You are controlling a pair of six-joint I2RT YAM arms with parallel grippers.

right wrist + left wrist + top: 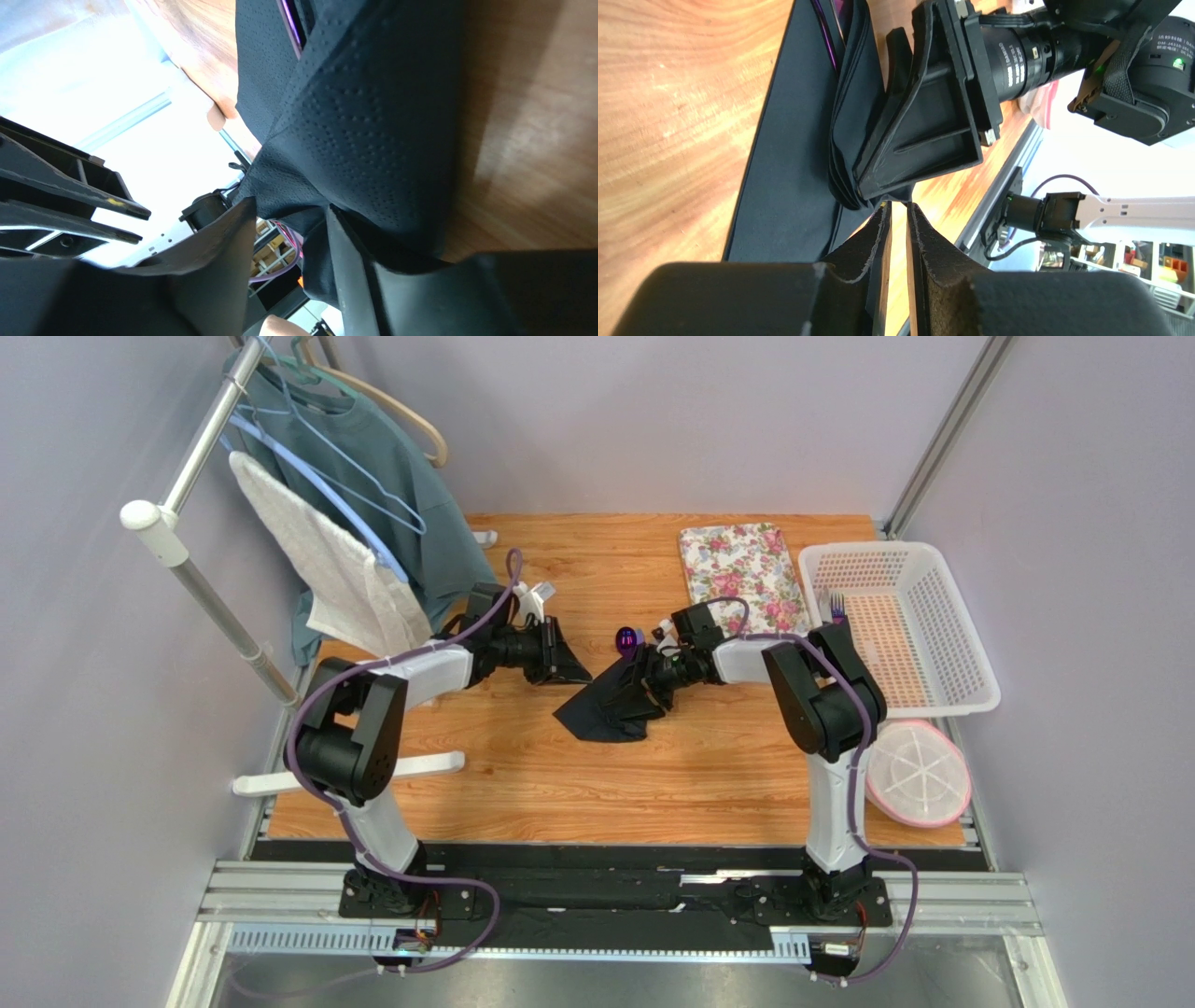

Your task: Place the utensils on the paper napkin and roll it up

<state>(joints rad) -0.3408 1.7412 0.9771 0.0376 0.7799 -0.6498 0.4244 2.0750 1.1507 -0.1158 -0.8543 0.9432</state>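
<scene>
The black paper napkin [610, 707] lies crumpled and partly folded at the middle of the wooden table. A purple utensil's round end [626, 636] sticks out at its far edge. In the left wrist view the napkin [787, 154] is bunched in folds around purple handles [826, 21]. My right gripper [648, 679] is at the napkin's far right edge. In its wrist view the jaws [291, 204] stand apart, with napkin [372, 119] draped over one finger and a purple strip [289, 17] showing. My left gripper [564, 661] [898, 206] is nearly closed and empty, just left of the napkin.
A floral mat [741, 567] lies at the back. A white basket [898, 623] stands at the right, with a pink-rimmed round lid [917, 770] in front of it. A clothes rack with garments [337, 490] stands at the left. The rack's white foot [351, 773] lies near the left arm.
</scene>
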